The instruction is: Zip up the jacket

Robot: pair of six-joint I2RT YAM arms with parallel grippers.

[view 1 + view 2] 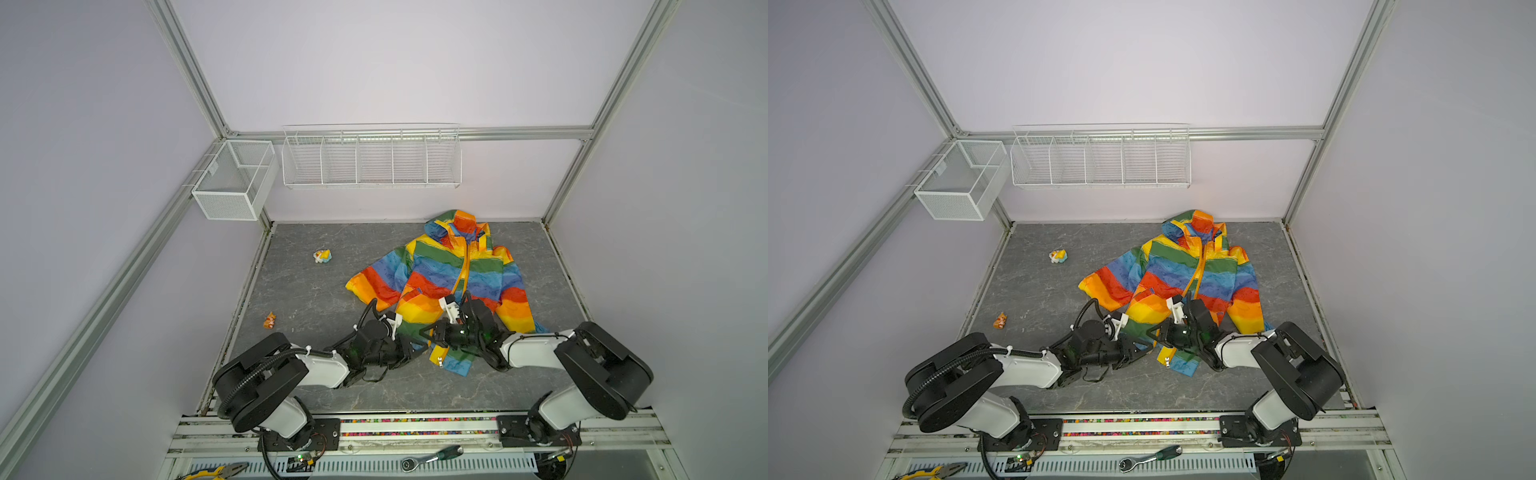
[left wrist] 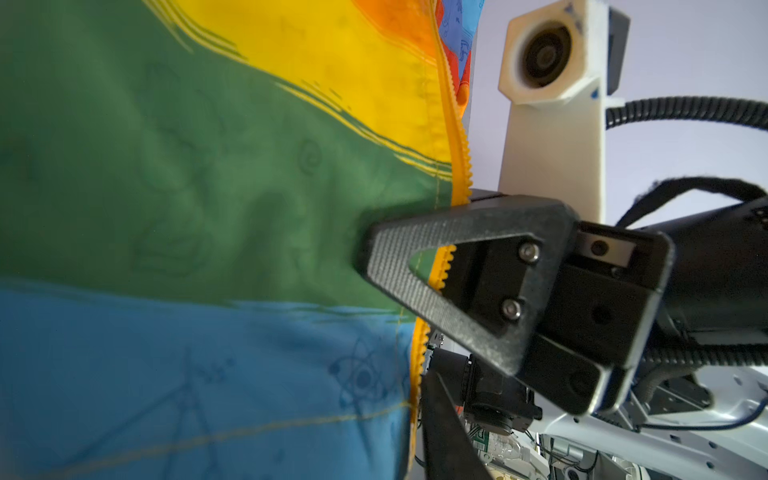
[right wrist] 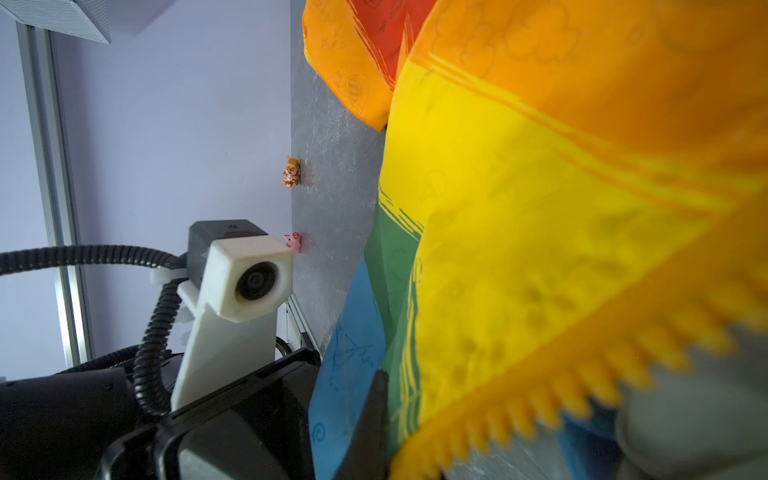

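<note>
- While the jacket (image 1: 440, 270) lies face up at about 1 o'clock from the centre of the table (image 1: 316, 299), hood to 12 and hem to 6, only its lower front edge is raised off the surface.
- My right gripper (image 2: 374, 254) is clamped narrow on the zipper tape (image 2: 457, 158) at the green stripe. The left wrist view shows teeth through the finger's cut-out.
- My left gripper (image 1: 415, 348) sits just at 9 o'clock of the right one, at the same hem area. One finger (image 2: 440, 424) shows beside the blue stripe's edge and the other is hidden by cloth, so I cannot tell whether it grips or hangs loose.
- Possibly done: in both top views the orange line runs as one from collar to mid-chest. I cannot tell whether it is meshed or just two edges lying together.
- Not done: teeth in both wrist views are bare and one-sided, so the lower run is open.
- A small metal bit (image 1: 439, 362) sits at the hem corner toward 6 o'clock. I read it as the slider, but it is too small to be sure. If it is, nothing is zipped yet.
- Left to do, my estimate: mate the two tape ends at the hem, then pull the slider toward 12. Early stage.
</note>
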